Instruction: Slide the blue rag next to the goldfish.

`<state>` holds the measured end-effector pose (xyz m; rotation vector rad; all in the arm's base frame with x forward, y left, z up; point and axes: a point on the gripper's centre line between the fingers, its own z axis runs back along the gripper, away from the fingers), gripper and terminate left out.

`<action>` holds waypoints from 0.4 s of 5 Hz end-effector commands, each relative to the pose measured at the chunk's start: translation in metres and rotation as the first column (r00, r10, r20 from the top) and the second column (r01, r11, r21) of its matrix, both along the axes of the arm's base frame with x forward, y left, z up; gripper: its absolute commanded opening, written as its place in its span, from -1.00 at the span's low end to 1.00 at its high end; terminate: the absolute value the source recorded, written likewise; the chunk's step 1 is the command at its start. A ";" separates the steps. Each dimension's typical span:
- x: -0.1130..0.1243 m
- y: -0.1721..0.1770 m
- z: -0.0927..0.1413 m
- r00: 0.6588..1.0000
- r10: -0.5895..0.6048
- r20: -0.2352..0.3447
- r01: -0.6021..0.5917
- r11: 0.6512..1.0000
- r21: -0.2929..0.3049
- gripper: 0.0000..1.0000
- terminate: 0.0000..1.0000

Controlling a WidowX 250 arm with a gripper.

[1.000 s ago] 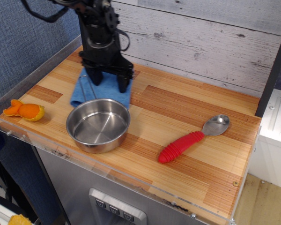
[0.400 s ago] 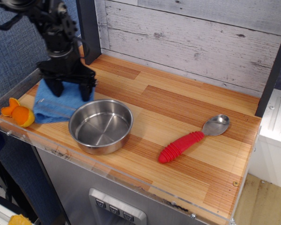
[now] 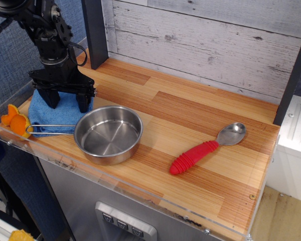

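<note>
The blue rag (image 3: 52,117) lies flat at the left end of the wooden table, its left edge touching the orange goldfish (image 3: 16,122) at the table's left corner. My gripper (image 3: 67,103) stands upright over the rag with both fingers spread and their tips on or just above the cloth's far part. Nothing is held between the fingers. The steel pan (image 3: 108,134) sits right of the rag, and its thin wire handle (image 3: 50,127) lies across the rag's near edge.
A red-handled spoon (image 3: 207,148) lies at the right of the table. A dark post (image 3: 94,30) stands at the back left against the grey plank wall. A clear acrylic lip (image 3: 50,153) runs along the table's front edge.
My gripper has moved left with the rag under it, from the back left of the table to the left end. The rag now reaches the goldfish. The pan's handle has swung from pointing back to pointing left.
</note>
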<state>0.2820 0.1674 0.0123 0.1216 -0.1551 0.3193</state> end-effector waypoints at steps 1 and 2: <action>0.023 -0.003 0.055 0.990 -0.006 0.143 0.004 1.000 0.014 1.00 -1.00; 0.035 -0.014 0.088 0.976 -0.027 0.218 0.027 1.000 0.005 1.00 -1.00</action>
